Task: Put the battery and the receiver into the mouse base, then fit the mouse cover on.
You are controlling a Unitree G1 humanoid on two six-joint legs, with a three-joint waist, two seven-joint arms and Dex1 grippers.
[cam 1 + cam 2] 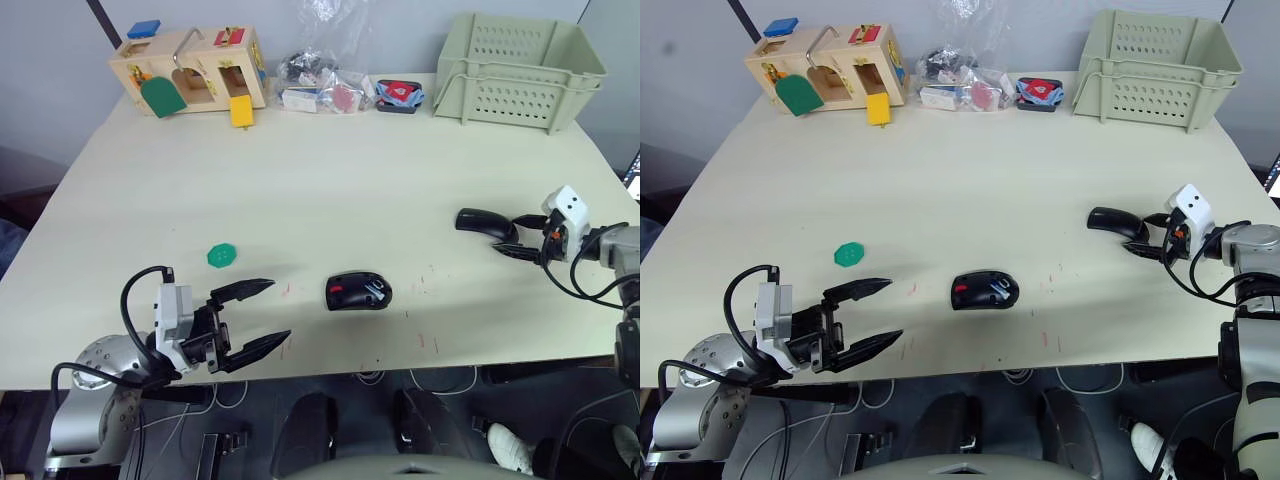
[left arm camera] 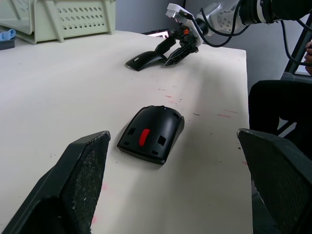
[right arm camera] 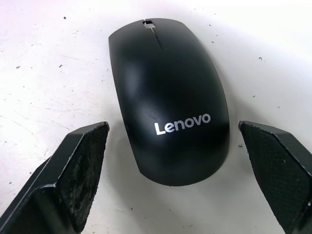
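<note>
The mouse cover (image 3: 170, 97) is smooth black plastic with a soft sheen (white lettering printed on it). The mouse base (image 1: 358, 291) looks like black plastic too, with red showing inside. The tabletop (image 1: 330, 190) is a pale matt surface, lightly speckled and scuffed. The right hand's finger pads (image 3: 80, 170) look rough and grainy. The crate (image 1: 518, 70) is matt greenish plastic.

Mouse base (image 1: 358, 291) on table (image 1: 330, 190) front centre, mouse cover (image 1: 486, 222) to its right, crate (image 1: 518, 70) behind
</note>
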